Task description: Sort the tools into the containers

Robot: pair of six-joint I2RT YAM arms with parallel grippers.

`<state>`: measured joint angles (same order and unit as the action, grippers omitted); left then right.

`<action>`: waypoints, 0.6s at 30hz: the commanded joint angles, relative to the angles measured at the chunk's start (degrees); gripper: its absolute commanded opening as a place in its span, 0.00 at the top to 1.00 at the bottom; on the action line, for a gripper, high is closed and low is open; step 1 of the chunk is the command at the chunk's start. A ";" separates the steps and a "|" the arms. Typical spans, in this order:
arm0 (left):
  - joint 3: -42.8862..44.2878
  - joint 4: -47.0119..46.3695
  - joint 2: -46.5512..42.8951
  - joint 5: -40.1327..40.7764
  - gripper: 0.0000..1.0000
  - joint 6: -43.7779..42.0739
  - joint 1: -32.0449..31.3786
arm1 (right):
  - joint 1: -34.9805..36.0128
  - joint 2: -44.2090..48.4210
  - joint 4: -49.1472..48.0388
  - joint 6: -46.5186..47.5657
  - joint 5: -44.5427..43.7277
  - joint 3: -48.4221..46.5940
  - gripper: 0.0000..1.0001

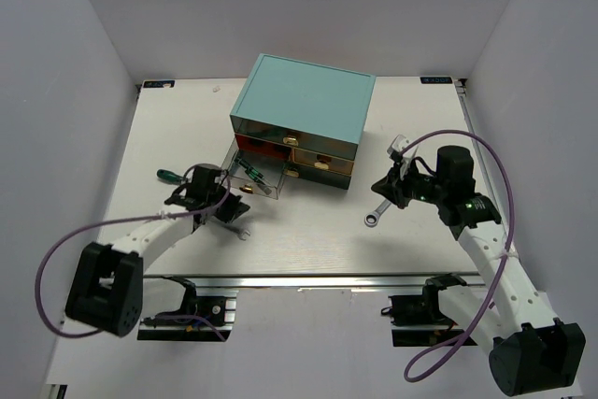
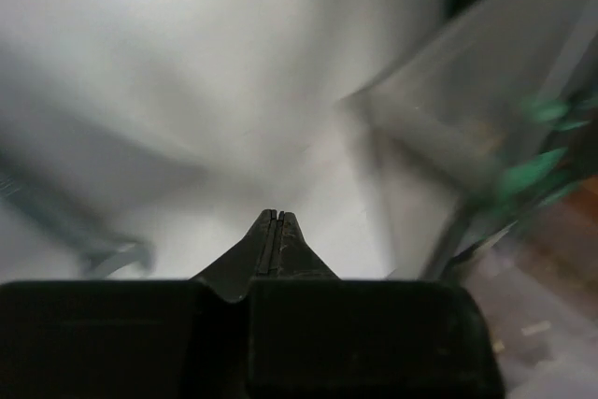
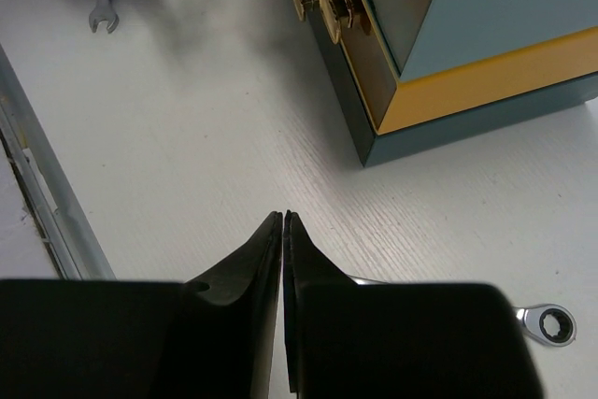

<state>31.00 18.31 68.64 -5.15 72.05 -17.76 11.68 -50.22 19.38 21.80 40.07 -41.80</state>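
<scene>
Right tool pressed together, holds nothing. Ratchet wrench lies on desk just on near-edge side of it. Long axis is diagonal, ring end toward near edge, shaft running under the tool in wrist view. I judge right arm much nearer than left. Free room toward near and right edges; teal chest stands on far-left side, I mind its corner. Left tool also pressed together, empty, beside pulled-out drawer; small wrench close by.
</scene>
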 commanded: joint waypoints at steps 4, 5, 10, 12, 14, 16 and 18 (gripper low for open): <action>11.09 -11.36 8.78 -2.67 1.00 -0.86 -0.08 | -0.08 1.87 -1.80 -0.44 -1.75 -1.27 0.91; 12.84 -11.62 9.57 -2.59 1.00 -0.95 -0.08 | -0.08 1.96 -1.80 -0.44 -2.02 -1.09 0.91; 16.72 -14.51 16.24 -2.67 0.88 -0.60 -0.17 | -0.08 2.23 -2.06 -0.53 -2.19 -0.39 0.90; 17.68 -15.93 18.10 -3.02 0.80 -0.16 -0.08 | -0.08 2.14 -2.15 -0.53 -2.46 -0.39 0.90; 18.47 -17.86 20.64 -3.38 0.77 0.37 -0.08 | -0.08 2.14 -2.15 -0.36 -2.63 -0.39 0.90; 20.32 -17.95 22.32 -3.64 0.71 0.37 -0.08 | -0.08 2.14 -2.06 -0.27 -2.72 -0.21 0.90; 21.55 -19.62 24.16 -3.91 0.68 0.28 -0.08 | -0.08 2.23 -2.06 -0.09 -2.72 -0.12 0.90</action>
<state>49.32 2.70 92.25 -8.10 72.10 -17.76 11.68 -48.73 19.20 21.58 37.60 -41.78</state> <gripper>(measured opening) 0.314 0.099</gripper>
